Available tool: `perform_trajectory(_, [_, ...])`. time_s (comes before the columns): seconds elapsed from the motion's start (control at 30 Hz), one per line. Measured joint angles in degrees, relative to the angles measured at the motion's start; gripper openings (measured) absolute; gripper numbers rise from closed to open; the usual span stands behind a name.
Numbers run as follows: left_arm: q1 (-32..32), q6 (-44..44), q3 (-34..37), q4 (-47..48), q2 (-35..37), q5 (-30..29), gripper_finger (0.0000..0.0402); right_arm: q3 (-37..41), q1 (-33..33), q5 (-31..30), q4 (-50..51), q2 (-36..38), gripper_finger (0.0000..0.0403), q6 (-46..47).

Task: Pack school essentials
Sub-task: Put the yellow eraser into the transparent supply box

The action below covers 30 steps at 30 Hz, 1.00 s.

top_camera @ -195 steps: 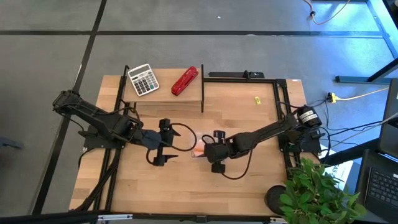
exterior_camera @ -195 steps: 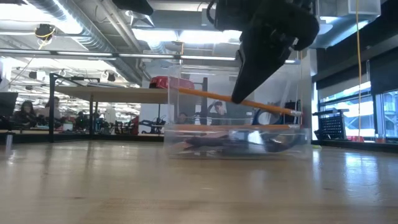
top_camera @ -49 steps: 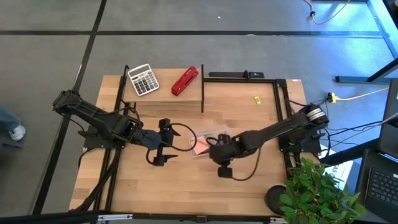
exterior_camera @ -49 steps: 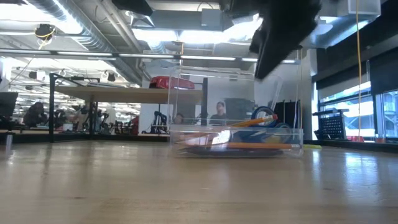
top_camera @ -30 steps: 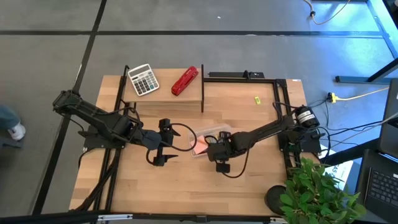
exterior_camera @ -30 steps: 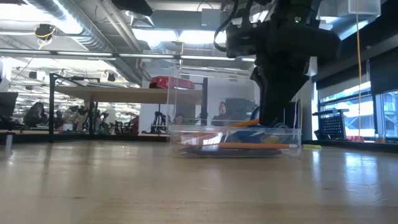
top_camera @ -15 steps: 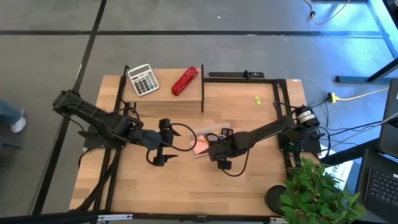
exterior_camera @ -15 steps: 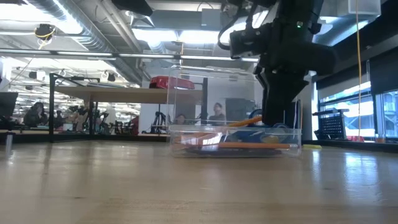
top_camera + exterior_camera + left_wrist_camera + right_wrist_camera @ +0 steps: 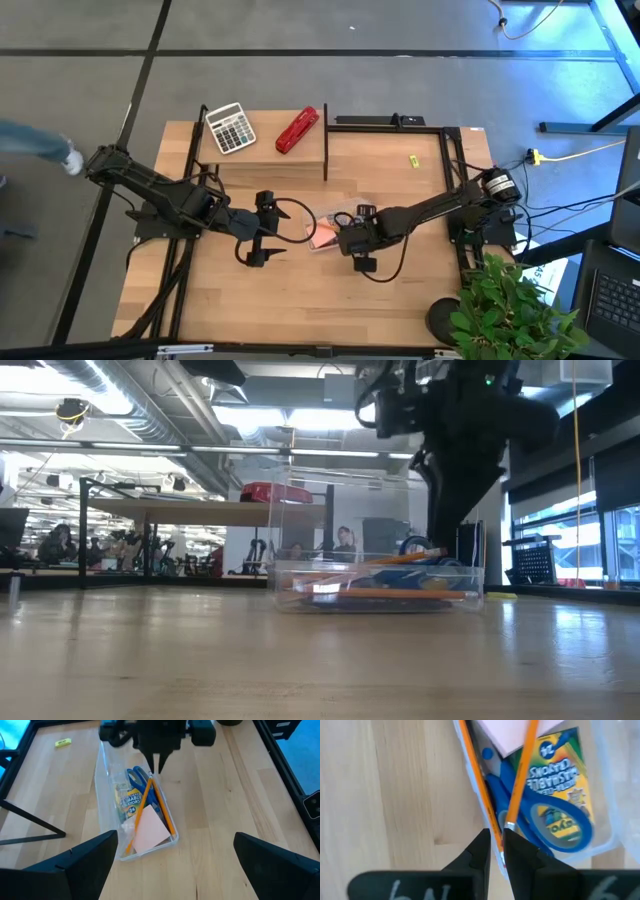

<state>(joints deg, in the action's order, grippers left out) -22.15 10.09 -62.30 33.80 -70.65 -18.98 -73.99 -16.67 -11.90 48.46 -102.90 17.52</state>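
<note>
A clear plastic box (image 9: 107,795) lies on the table's middle. It holds blue-handled scissors (image 9: 560,827), a crayon pack (image 9: 555,775), a pink sticky-note pad (image 9: 150,831) and thin orange pencils (image 9: 162,810). My right gripper (image 9: 501,847) points down over the box's right end (image 9: 352,225). Its fingers are slightly open, beside one pencil's metal-tipped end (image 9: 509,825). My left gripper (image 9: 262,228) hovers open to the left of the box, nothing between its fingers (image 9: 175,865). My right gripper comes from above with slightly open fingertips (image 9: 482,851) next to the pencil ends (image 9: 496,840) at the box's right end. I cannot tell whether they touch a pencil or the box wall.
A white-grey calculator (image 9: 230,128) and a red stapler (image 9: 297,130) sit on a raised shelf at the far left. A small yellow piece (image 9: 412,160) lies on the table's far right. A potted plant (image 9: 510,310) stands at the near right corner.
My right gripper had been reaching down into the box's right end. It has moved a little sideways, still over that end. The box has stayed where it was.
</note>
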Motion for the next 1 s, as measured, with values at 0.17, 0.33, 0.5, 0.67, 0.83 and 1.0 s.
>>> perform_trajectory(0.17, [0.0,0.0,0.0,0.0,0.0,0.0,0.0393,-0.1,-0.1,0.1,1.3,2.3,0.0053,0.2])
perform_trajectory(0.33, [0.0,0.0,0.0,0.0,0.0,0.0,0.0393,-0.1,-0.1,1.0,1.4,7.2,0.0053,3.8])
perform_trajectory(0.5, [0.0,0.3,0.0,0.0,0.0,0.0,0.0393,-0.1,0.3,-5.8,3.7,14.5,0.0053,10.5])
perform_trajectory(0.67, [0.0,0.3,0.0,-0.8,0.0,-2.1,0.0393,-0.1,3.9,-9.4,9.9,21.0,0.0053,21.4])
perform_trajectory(0.83, [0.0,0.3,0.0,-2.0,-0.1,-8.3,0.0393,-0.1,10.8,-8.0,18.3,24.3,0.0053,30.6])
perform_trajectory(1.0, [1.3,0.3,0.0,-3.5,-0.4,-10.5,0.0393,-0.1,20.1,-3.5,22.8,24.7,0.0053,31.0])
